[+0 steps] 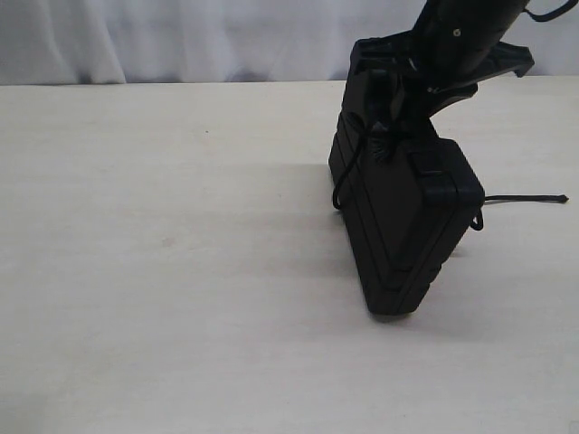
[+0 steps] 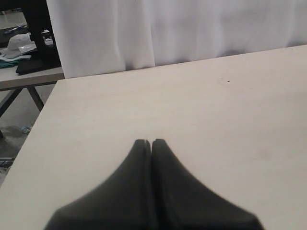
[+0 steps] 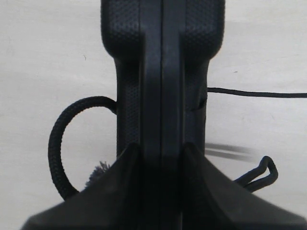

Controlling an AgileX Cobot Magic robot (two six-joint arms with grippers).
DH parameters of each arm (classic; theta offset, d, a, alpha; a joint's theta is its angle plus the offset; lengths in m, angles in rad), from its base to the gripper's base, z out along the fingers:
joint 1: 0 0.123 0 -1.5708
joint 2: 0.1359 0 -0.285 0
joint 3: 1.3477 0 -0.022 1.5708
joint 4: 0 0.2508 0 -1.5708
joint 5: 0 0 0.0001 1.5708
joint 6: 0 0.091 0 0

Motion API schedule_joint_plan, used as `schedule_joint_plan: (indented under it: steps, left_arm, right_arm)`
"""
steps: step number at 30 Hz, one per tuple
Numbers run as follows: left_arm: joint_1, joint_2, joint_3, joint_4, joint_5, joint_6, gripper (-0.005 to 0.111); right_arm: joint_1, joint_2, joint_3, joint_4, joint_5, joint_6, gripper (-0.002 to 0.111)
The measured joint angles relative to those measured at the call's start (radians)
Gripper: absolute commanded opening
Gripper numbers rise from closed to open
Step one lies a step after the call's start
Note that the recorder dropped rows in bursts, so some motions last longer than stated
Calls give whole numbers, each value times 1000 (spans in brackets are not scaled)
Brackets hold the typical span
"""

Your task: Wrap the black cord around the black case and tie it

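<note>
Standing on edge on the table, the apparently rigid case is clamped by the right gripper; the limp-looking cord is best pinched near its free end; left gripper closed, empty.

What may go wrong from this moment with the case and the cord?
1. The black case stands tilted on the table, held only by the right gripper at its upper end; it may tip or twist.
2. The black cord hangs in loose loops beside the case, so it may slip off.
</note>
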State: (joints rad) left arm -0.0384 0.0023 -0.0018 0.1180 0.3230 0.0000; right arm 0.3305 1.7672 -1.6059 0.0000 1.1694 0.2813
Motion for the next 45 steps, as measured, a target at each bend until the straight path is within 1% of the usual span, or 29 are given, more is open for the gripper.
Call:
schedule_joint_plan:
  steps: [16,19,23,45]
  left_arm:
    - [0,0,0,0,2,0,0]
    - [0,0,0,0,2,-48,0]
    - [0,0,0,0,4,-70,0]
    - [0,0,0,1,6,-45,0]
  right_arm:
    - [0,0,0,0,0,0,4]
    - [0,0,0,0,0,0,4]
    - [0,0,0,0,0,0,4]
    - [0,0,0,0,0,0,4]
